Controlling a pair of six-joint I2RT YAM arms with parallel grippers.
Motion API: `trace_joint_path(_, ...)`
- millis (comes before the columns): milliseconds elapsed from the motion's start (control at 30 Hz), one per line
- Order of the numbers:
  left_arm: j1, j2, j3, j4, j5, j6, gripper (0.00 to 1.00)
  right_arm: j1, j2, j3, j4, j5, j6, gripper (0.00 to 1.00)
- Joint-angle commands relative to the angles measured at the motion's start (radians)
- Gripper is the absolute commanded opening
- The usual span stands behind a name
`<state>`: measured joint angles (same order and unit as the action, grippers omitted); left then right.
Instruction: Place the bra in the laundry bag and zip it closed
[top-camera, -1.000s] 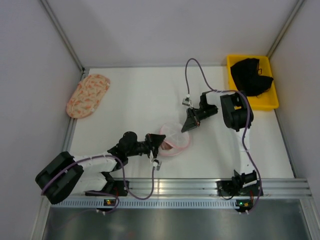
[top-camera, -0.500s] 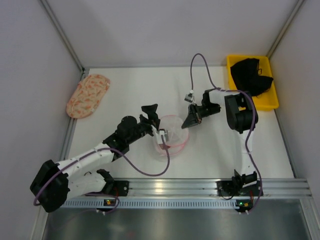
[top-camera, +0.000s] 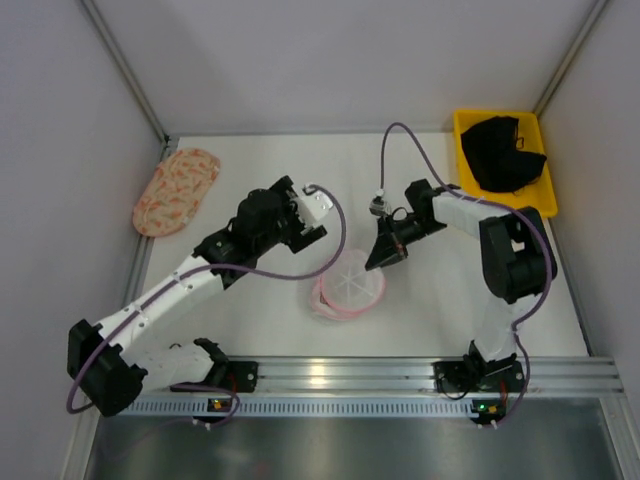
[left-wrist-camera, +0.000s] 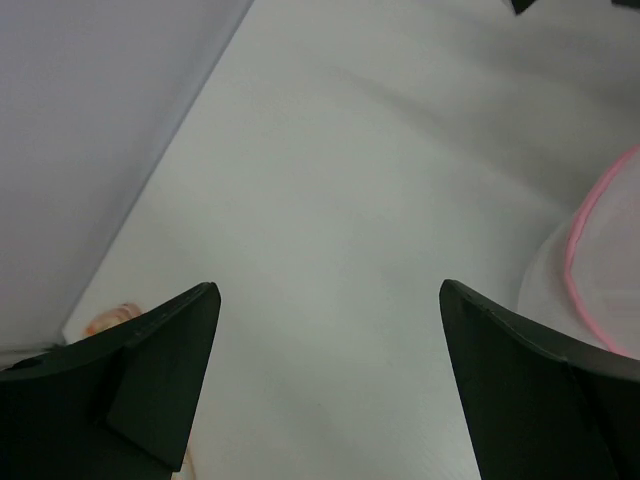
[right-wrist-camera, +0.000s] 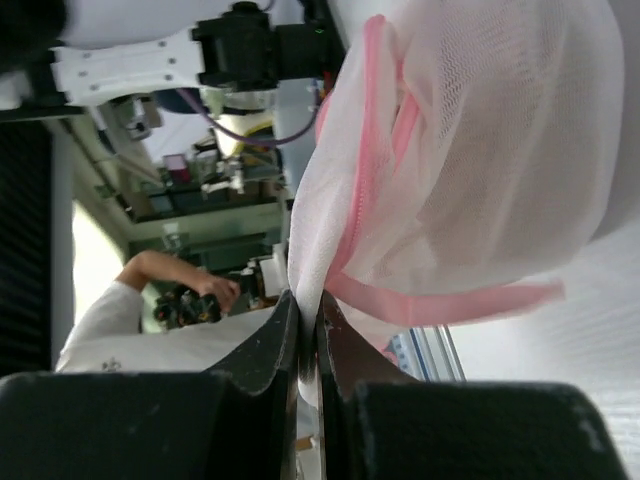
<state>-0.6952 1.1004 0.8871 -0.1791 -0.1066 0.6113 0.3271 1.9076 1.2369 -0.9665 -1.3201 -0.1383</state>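
The laundry bag (top-camera: 348, 285) lies mid-table; the pink inside is likely the bra (top-camera: 333, 300). My right gripper (right-wrist-camera: 305, 310) pinches its far-right mesh edge. My left gripper (left-wrist-camera: 328, 300) hangs wide open and empty, far-left of it. I should keep the rim taut for zipping.

Light is bright, even and diffuse from above; shadows on the table (top-camera: 260, 175) are faint. Glare marks the near rail (top-camera: 318, 376). Left wrist view is soft; the background behind the bag (right-wrist-camera: 470, 150) is blurred.
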Motion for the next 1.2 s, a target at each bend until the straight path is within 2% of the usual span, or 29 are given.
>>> trace_joint_path(0, 0.045, 0.108, 0.238, -0.270, 0.086, -0.397, 0.96, 0.012, -0.148, -0.039, 0.411, 0.203, 0.404, 0.00)
trace_joint_path(33, 0.066, 0.124, 0.293, -0.305, 0.146, -0.510, 0.95, 0.013, -0.147, -0.031, 0.414, 0.203, 0.404, 0.00)
trace_joint_path(100, 0.153, 0.151, 0.326, -0.370, 0.295, -0.599, 0.91, 0.009, -0.142, -0.042, 0.481, 0.202, 0.443, 0.00)
trace_joint_path(133, 0.195, 0.177, 0.331, -0.378, 0.443, -0.681, 0.89, 0.004, -0.148, -0.056, 0.527, 0.211, 0.465, 0.00)
trace_joint_path(167, 0.279, 0.190, 0.325, -0.382, 0.502, -0.717, 0.87, 0.000, -0.157, -0.100, 0.584, 0.220, 0.527, 0.00)
trace_joint_path(200, 0.317, 0.205, 0.319, -0.384, 0.557, -0.746, 0.84, -0.006, -0.165, -0.123, 0.724, 0.241, 0.564, 0.00)
trace_joint_path(233, 0.391, 0.235, 0.313, -0.382, 0.670, -0.793, 0.83, -0.022, -0.180, -0.182, 0.808, 0.251, 0.612, 0.00)
trace_joint_path(267, 0.425, 0.255, 0.311, -0.382, 0.717, -0.804, 0.82, -0.031, -0.185, -0.215, 0.889, 0.263, 0.668, 0.00)
trace_joint_path(300, 0.447, 0.298, 0.320, -0.382, 0.758, -0.812, 0.80, -0.055, -0.197, -0.252, 1.127, 0.289, 0.816, 0.00)
trace_joint_path(367, 0.488, 0.340, 0.337, -0.364, 0.823, -0.840, 0.79, -0.077, -0.208, -0.351, 1.344, 0.329, 0.967, 0.00)
trace_joint_path(400, 0.496, 0.373, 0.354, -0.349, 0.840, -0.847, 0.78, -0.088, -0.208, -0.372, 1.424, 0.369, 1.079, 0.00)
trace_joint_path(433, 0.502, 0.390, 0.368, -0.323, 0.849, -0.852, 0.78, -0.111, -0.208, -0.388, 1.537, 0.386, 1.120, 0.00)
trace_joint_path(600, 0.514, 0.487, 0.460, -0.284, 0.843, -0.848, 0.78, -0.143, -0.275, -0.485, 1.680, 0.472, 1.252, 0.00)
trace_joint_path(667, 0.519, 0.524, 0.509, -0.284, 0.907, -0.843, 0.78, -0.138, -0.311, -0.537, 1.811, 0.470, 1.325, 0.00)
trace_joint_path(733, 0.519, 0.530, 0.527, -0.278, 1.001, -0.866, 0.78, -0.116, -0.329, -0.557, 1.870, 0.453, 1.408, 0.00)
trace_joint_path(800, 0.514, 0.529, 0.512, -0.231, 1.048, -0.909, 0.77, -0.094, -0.325, -0.564, 1.923, 0.443, 1.431, 0.00)
trace_joint_path(933, 0.505, 0.539, 0.437, -0.119, 1.122, -1.102, 0.76, -0.083, -0.254, -0.547, 2.074, 0.417, 1.525, 0.00)
trace_joint_path(1167, 0.488, 0.602, 0.336, 0.055, 1.081, -1.286, 0.80, -0.072, -0.234, -0.530, 2.089, 0.403, 1.536, 0.00)
